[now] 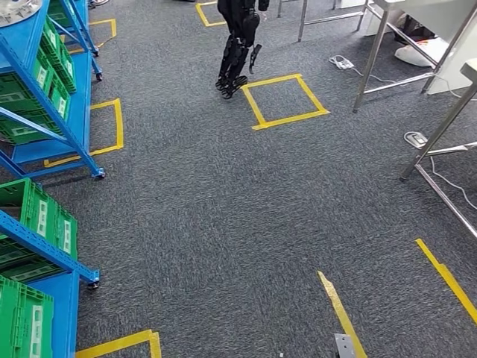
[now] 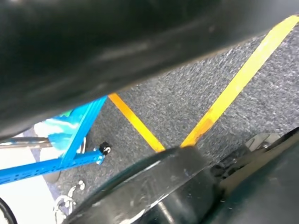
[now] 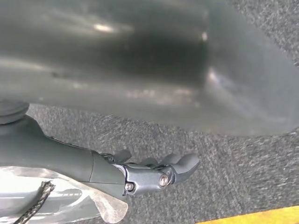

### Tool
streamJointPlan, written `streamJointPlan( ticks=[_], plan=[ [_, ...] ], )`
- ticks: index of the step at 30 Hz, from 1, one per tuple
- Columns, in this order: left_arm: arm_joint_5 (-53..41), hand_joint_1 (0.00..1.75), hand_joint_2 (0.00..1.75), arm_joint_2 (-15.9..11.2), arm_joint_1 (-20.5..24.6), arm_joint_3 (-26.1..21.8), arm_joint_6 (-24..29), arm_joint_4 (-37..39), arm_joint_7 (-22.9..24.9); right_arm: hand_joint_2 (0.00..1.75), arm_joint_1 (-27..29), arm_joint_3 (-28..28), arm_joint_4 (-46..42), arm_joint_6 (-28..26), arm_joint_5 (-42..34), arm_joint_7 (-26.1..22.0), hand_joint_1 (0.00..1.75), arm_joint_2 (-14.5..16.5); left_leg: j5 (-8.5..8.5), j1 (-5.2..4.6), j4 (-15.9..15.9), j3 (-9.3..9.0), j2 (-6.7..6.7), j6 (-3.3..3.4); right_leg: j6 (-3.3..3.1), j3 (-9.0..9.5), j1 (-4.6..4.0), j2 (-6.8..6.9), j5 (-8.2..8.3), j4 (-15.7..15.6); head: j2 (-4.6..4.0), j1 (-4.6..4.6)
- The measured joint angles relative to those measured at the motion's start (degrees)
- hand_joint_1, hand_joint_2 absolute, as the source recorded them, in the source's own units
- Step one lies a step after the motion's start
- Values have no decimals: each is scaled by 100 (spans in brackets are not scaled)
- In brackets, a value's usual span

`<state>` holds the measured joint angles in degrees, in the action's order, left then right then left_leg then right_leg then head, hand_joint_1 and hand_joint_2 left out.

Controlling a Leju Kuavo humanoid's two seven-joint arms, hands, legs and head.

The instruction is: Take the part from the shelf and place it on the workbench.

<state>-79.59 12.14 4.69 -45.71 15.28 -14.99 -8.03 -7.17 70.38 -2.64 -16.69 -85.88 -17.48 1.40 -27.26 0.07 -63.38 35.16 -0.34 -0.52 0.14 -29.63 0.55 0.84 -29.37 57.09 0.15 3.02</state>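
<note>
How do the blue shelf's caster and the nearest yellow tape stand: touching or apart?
Apart. Left wrist view: bare carpet lies between the caster and the yellow tape.

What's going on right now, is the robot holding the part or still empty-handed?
Nothing is being handled at this moment. The head view looks down on grey carpet with a yellow tape square, blue shelves holding green crates on the left, and metal table legs on the right. Another robot stands ahead. The right hand hangs over the carpet, fingers stretched out, holding nothing.
</note>
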Motion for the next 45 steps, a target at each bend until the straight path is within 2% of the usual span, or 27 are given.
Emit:
streamJointPlan(
  ticks=[1, 3, 6, 10, 15, 17, 20, 21, 22, 24, 25, 26, 27, 28, 29, 30, 31, 32, 33, 35, 36, 39, 42, 43, 45],
  plan=[
    [-8, 0, 0, -1, 10, -3, 0, 0, -2, 0, -2, 0, -1, 1, 0, -1, 0, 0, 83, -9, 309, -148, 15, 20, 21, 0, -11, 7, -14, 10, 0, 1],
    [-12, 0, 0, 3, 20, -12, 0, 0, -9, 0, -2, -1, -1, 1, 0, -1, 0, -1, 78, -19, 562, -252, 24, 20, 28, -25, -37, 22, -38, 37, 0, 12],
    [-20, 0, 0, 4, -1, -30, 1, 0, -15, 0, -4, -2, -1, 1, 0, -1, 0, -2, 67, -29, 591, -253, 12, 7, 4, -30, -28, 30, -35, 23, 0, 17],
    [-64, 0, 0, 5, -4, -43, 2, 0, -15, 0, -6, 11, -3, -1, 0, 6, 0, 1, 59, -46, 590, -253, 14, 40, 49, -12, -12, 28, -13, -16, 0, 17],
    [-86, 0, 0, -3, -4, -86, 2, 0, -15, 0, -7, 46, -4, -2, 0, 15, 0, 2, 31, -86, 546, -246, 16, 130, 175, 4, 27, 27, 6, -52, 0, 11],
    [-104, 0, 0, -10, -5, -103, 3, 0, -15, 0, -10, 50, -4, -2, 0, 17, 0, 2, 27, -94, 541, -240, 14, 158, 203, 13, 33, 32, 11, -62, 0, 11],
    [-121, 0, 0, -11, -3, -122, 13, 0, -15, 0, -20, 57, -5, 1, 0, 17, 0, 2, 86, -68, 668, -301, -9, 244, 250, 7, 34, 23, -52, -18, 0, 18],
    [-123, 0, 0, -9, 1, -127, 17, 0, -15, 0, -25, 60, -5, 3, 0, 17, 0, 2, 113, -52, 722, -333, -25, 273, 254, -66, 33, -1, -161, 143, 0, 26],
    [-125, 0, 0, -7, 3, -129, 18, 0, -15, 0, -26, 64, -5, 5, 0, 17, 0, 2, 132, -43, 753, -350, -45, 289, 253, -211, 36, -32, -328, 447, 0, 34],
    [-126, 0, 0, -4, 3, -134, 18, 0, -15, 0, -20, 78, -6, 20, 0, 23, 0, 3, 139, -47, 758, -350, -97, 301, 254, -600, 39, -61, -674, 1239, 0, 40],
    [-127, 0, 0, -3, -1, -136, 17, 0, -15, 0, -8, 85, -7, 29, 0, 25, 0, 4, 137, -50, 755, -351, -123, 298, 260, -745, 44, -65, -738, 1512, 0, 40],
    [-130, 0, 0, -2, -5, -138, 17, 0, -15, 0, 2, 92, -8, 37, 0, 25, 0, 4, 134, -49, 749, -353, -151, 292, 266, -792, 51, -65, -681, 1569, 0, 40],
    [-132, 0, 0, -1, -7, -139, 17, 0, -15, 0, 8, 96, -9, 42, 0, 19, 0, 5, 125, -43, 735, -356, -180, 278, 271, -725, 61, -66, -511, 1381, 0, 41],
    [-138, 0, 0, 0, -7, -140, 17, 0, -15, 0, 9, 98, -9, 45, 0, 12, 0, 4, 108, -34, 711, -357, -204, 252, 279, -568, 77, -73, -279, 1013, 0, 42],
    [-143, 0, 0, -1, -6, -141, 17, 0, -15, 0, 2, 99, -10, 50, 0, 5, 0, 4, 85, -32, 678, -352, -227, 214, 292, -393, 85, -104, -121, 626, 0, 44],
    [-147, 0, 0, -2, -4, -142, 17, 0, -15, 0, -7, 101, -10, 56, 0, -1, 0, 4, 59, -32, 636, -341, -243, 172, 282, -239, 92, -136, -12, 310, 0, 41],
    [-151, 0, 0, -3, -2, -143, 16, 0, -15, 0, -10, 102, -11, 61, 0, -3, 0, 4, 43, -38, 603, -328, -252, 136, 265, -148, 94, -163, 26, 128, 0, 39],
    [-152, 0, 0, -5, -1, -143, 16, 0, -15, 0, -7, 102, -11, 65, 0, -4, 0, 5, 33, -46, 580, -315, -254, 139, 246, -116, 89, -184, 6, 74, 0, 38],
    [-152, 0, 0, -5, -2, -144, 15, 0, -15, 0, 2, 103, -11, 67, 0, -4, 0, 6, 34, -50, 567, -307, -255, 176, 220, -107, 88, -182, 25, 63, 0, 34],
    [-152, 0, 0, -8, -6, -144, 15, 0, -15, 0, 16, 103, -11, 64, 0, -3, 0, 7, 50, -50, 569, -304, -252, 283, 212, -112, 77, -180, 38, 58, 0, 37],
    [-152, 0, 0, -9, -6, -145, 15, 0, -15, 0, 17, 103, -11, 63, 0, -3, 0, 7, 59, -48, 575, -305, -252, 314, 203, -113, 69, -180, 38, 58, 0, 37],
    [-152, 0, 0, -10, -4, -157, 15, 0, -27, 0, 16, 103, -11, 68, 0, -4, 0, 7, 71, -36, 598, -314, -252, 326, 160, -115, 44, -179, 31, 62, 0, 37],
    [-144, 0, 0, -7, -4, -188, 10, 0, -90, 0, 11, 103, -11, 69, 0, -11, 0, 7, 77, -25, 614, -317, -252, 288, 130, -115, 26, -176, 20, 69, 0, 36],
    [-137, 0, 0, -5, -3, -204, 2, 0, -112, 0, 10, 103, -11, 69, 0, -15, 0, 7, 77, -19, 619, -318, -252, 245, 123, -115, 21, -175, 16, 71, 0, 36],
    [-124, 0, 0, 1, -4, -246, -17, 0, -136, 0, 10, 103, -11, 69, 0, -19, 0, 7, 68, 1, 632, -321, -252, 106, 112, -117, 10, -174, 10, 76, 0, 37]
  ],
)
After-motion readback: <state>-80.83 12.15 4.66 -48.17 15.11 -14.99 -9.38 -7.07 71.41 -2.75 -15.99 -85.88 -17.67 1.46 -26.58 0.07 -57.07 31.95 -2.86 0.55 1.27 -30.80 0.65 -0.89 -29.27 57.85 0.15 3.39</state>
